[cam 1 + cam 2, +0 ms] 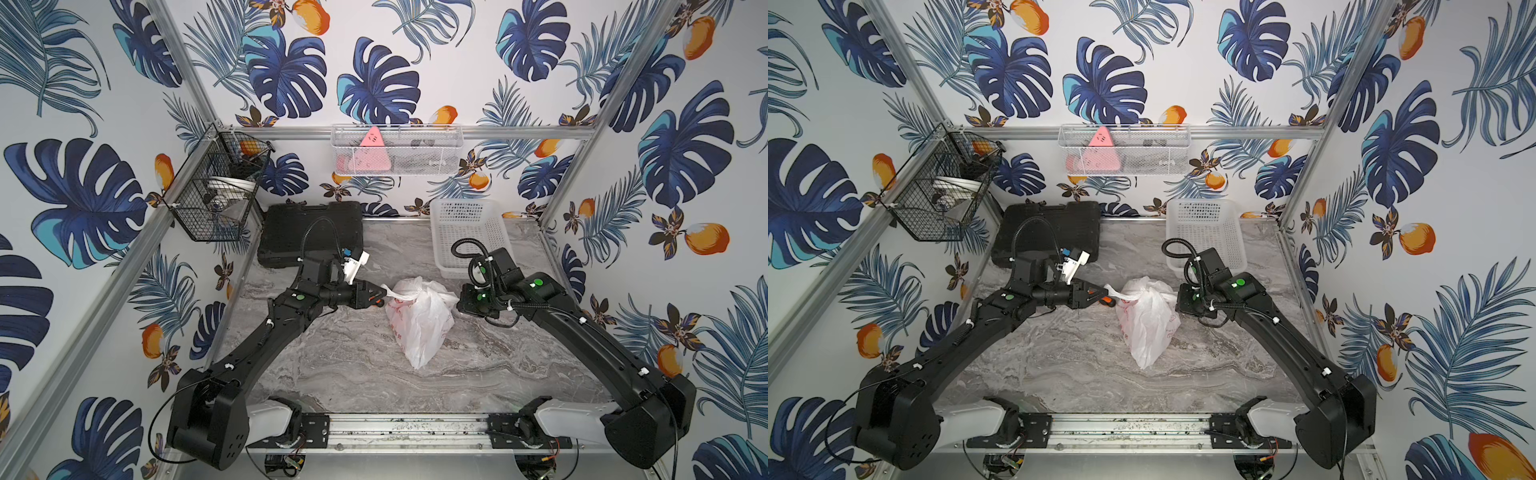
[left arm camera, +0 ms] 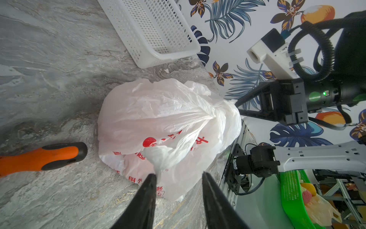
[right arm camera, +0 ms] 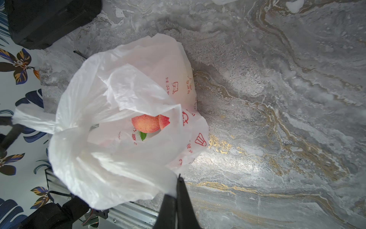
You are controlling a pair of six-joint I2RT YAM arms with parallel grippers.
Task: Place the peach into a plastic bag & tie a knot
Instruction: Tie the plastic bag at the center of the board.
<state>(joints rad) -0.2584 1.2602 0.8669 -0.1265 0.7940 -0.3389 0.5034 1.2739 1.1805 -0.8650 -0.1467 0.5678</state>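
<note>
Plastic bag [image 1: 419,320] on the marble table [image 1: 353,365] between the two arms, in both top views [image 1: 1148,320]. Peach [image 3: 145,124] masked from above by the crumpled film; visible only in the right wrist view, through a gap in the film, pink with a green leaf. Knot [image 2: 216,114] clear only in the wrist views, a tight gather of the white handles; from above no more than a twisted white strand. Left gripper [image 2: 178,176] spread, one twisted handle end just off a fingertip, not pinched; gap hard to judge from above. Right gripper [image 3: 179,177] pressed together, pinching the bag's film at the tips; fingertips hidden under its own wrist in the top views, tips meeting the other handle end in the left wrist view [image 2: 236,105]. Orange-handled screwdriver [image 2: 45,156] plain beside the bag in the left wrist view, from above only an orange speck under the left gripper. White basket [image 2: 158,39] cut off at the frame edge there; black case [image 3: 49,19] cropped in the right wrist view.
</note>
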